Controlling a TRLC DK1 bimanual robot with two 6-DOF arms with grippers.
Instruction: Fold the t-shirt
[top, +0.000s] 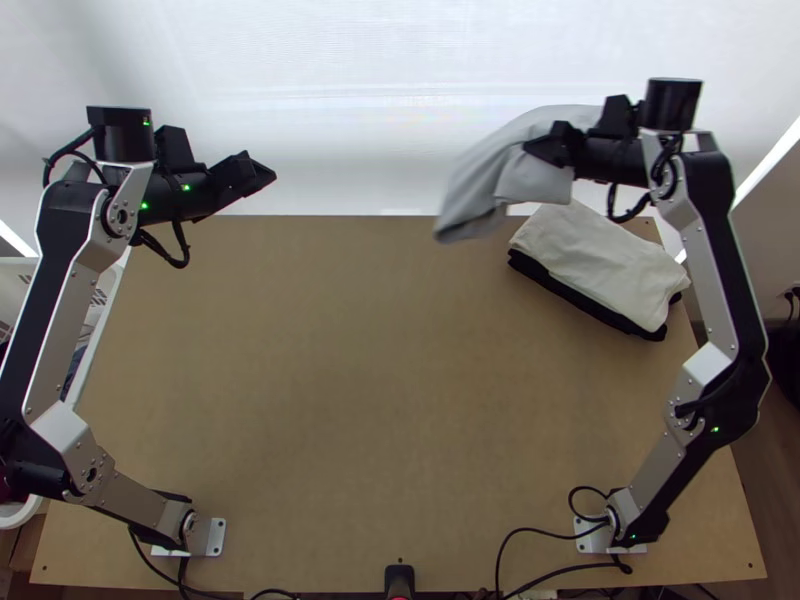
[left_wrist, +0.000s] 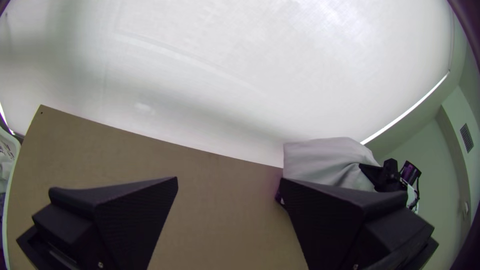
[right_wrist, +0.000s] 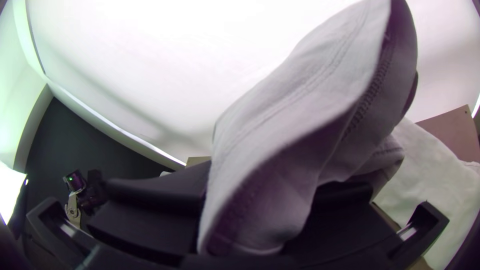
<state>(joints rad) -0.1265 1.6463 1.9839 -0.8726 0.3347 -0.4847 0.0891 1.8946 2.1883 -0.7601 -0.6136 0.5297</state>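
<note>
From its base at the near left of the bench (top: 350, 400), the left arm (top: 62, 325) leans out past the side edge, then runs up to the far left. There the left gripper (top: 266, 176) points inward near the far edge, its fingers spread apart with nothing between them.

The right arm (top: 728, 290) rises from the near right base, bends outward at the side edge and angles back to the far right. The right gripper (top: 545, 149) points inward, its fingers gripping the light grey t-shirt (top: 505, 170), which hangs bunched, raised at the far side of the bench.

Along the left edge sits a white basket (top: 103, 321) holding dark cloth (top: 76, 368) and pale cloth (left_wrist: 6, 167). Toward the far right corner, a folded white cloth (top: 600, 255) rests on a folded black cloth (top: 585, 303).
</note>
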